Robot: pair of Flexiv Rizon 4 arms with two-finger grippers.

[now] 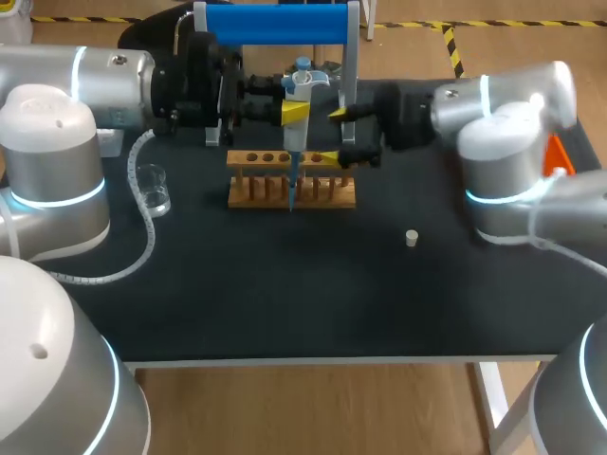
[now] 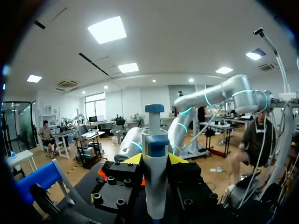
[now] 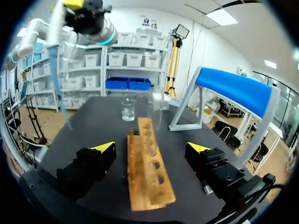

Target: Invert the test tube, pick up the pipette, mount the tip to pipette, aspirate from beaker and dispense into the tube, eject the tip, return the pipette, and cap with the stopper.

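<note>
While left claw [image 2: 155, 159] clamps pipette [image 2: 154, 186], right claw [image 3: 151, 148] straddles rack [image 3: 149, 179].

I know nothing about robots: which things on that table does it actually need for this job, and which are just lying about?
For the job: pipette with its blue tip, gripped by the left tool; wooden rack; test tube in the rack; beaker; stopper; blue stand.
Just lying about: white ribbed hose, probably the robot's own cabling.
</note>
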